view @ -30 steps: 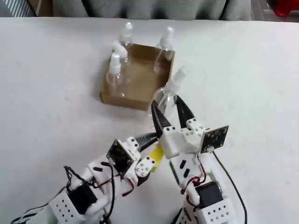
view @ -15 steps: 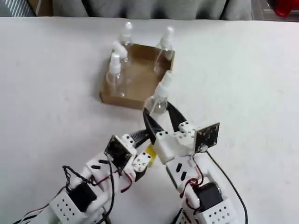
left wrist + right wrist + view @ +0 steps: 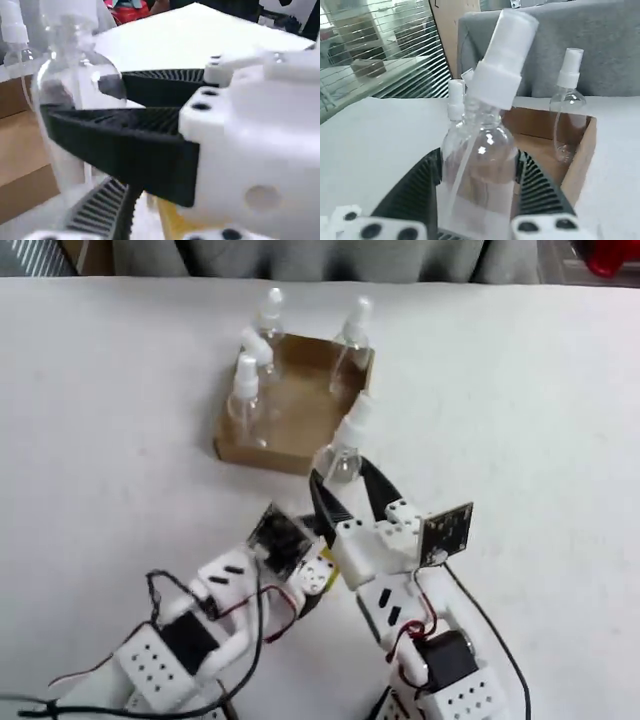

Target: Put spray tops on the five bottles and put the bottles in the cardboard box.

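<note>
right gripper [image 3: 340,472]: fingers [image 3: 415,192] clamped on bottle [image 3: 480,150] | left gripper [image 3: 316,565]: tucked beside right gripper's base

A box [image 3: 290,415] sits on the counter [image 3: 520,390], beyond both arms. Inside it, bottles [image 3: 247,395] stand along the left side and in the far right corner. One more bottle [image 3: 345,443] is just before the box's near right corner, gripped between the right pincer's [image 3: 340,472] jaws.

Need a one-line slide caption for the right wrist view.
The right gripper grips a capped spray bottle before the cardboard box holding other bottles.
</note>
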You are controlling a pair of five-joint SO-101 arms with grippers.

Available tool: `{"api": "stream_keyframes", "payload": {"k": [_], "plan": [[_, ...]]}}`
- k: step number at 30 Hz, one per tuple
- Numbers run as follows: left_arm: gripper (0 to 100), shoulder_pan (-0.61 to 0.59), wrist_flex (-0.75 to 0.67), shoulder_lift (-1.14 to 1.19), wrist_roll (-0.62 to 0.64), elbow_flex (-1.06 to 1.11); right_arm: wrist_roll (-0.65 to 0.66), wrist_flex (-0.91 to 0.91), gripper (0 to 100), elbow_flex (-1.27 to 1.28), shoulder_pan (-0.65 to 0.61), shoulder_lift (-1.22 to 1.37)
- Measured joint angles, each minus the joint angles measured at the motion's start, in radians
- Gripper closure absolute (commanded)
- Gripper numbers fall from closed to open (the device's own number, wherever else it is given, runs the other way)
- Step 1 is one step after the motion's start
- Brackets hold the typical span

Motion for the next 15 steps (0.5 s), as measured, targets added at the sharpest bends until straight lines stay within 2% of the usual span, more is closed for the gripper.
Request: {"api": "stream_keyframes", "payload": {"k": [5,15], "plan": [[98,-0.005,-0.044,0.18,0.003,-0.068,0.0,0.0,98.2,0.002,0.015,0.0],[98,-0.077,-0.132,0.224,0.002,-0.058,0.0,0.0,98.2,0.002,0.015,0.0]]}}
